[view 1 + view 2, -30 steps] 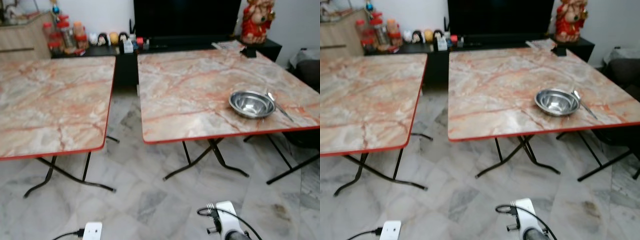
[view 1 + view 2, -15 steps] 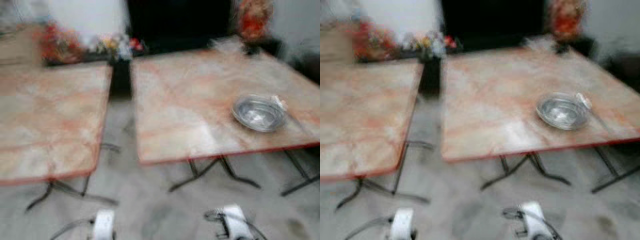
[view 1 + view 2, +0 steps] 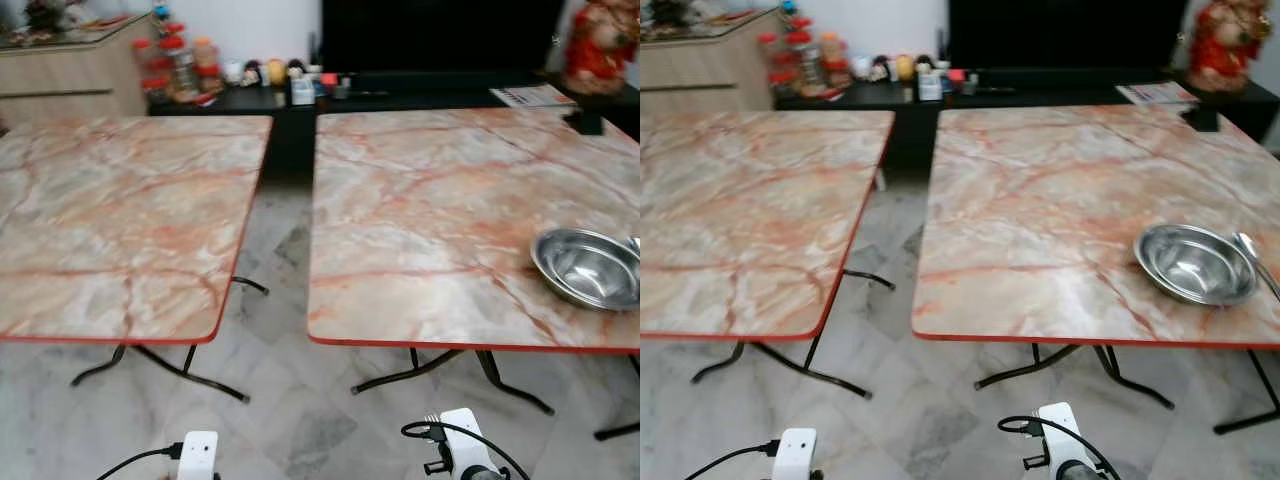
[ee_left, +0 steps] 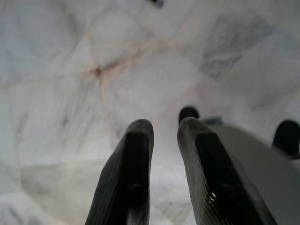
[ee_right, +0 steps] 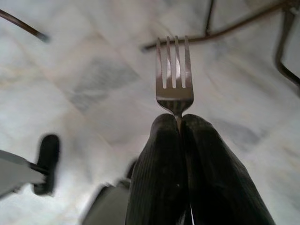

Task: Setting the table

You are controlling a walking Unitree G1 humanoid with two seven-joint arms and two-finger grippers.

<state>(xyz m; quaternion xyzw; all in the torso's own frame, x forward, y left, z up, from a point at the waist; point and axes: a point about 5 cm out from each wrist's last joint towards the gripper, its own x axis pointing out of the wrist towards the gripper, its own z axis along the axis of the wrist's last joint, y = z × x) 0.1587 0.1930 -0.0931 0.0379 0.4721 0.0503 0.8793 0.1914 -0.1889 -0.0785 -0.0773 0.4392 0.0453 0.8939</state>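
The right gripper (image 5: 180, 123) is clamped on a metal fork (image 5: 174, 75), its two black fingers pressed together around the handle so that the tines stick out past the tips, over the marble floor (image 5: 84, 70) and near the black legs of a table. The left gripper (image 4: 161, 133) hangs low over the same floor, holding nothing, with a narrow gap between its fingers.

Ahead stand two marble-patterned folding tables with red edges. On the right table (image 3: 1040, 200), near the middle of its near edge, sits a steel bowl (image 3: 1193, 263) with nothing visible inside it; a spoon (image 3: 1252, 255) lies just beside it on the right. The left table (image 3: 120, 210) is bare.

Compared with a second ago, the camera has swung left, so the bowl now sits farther right in the head views, and the blur of half a second ago has cleared.
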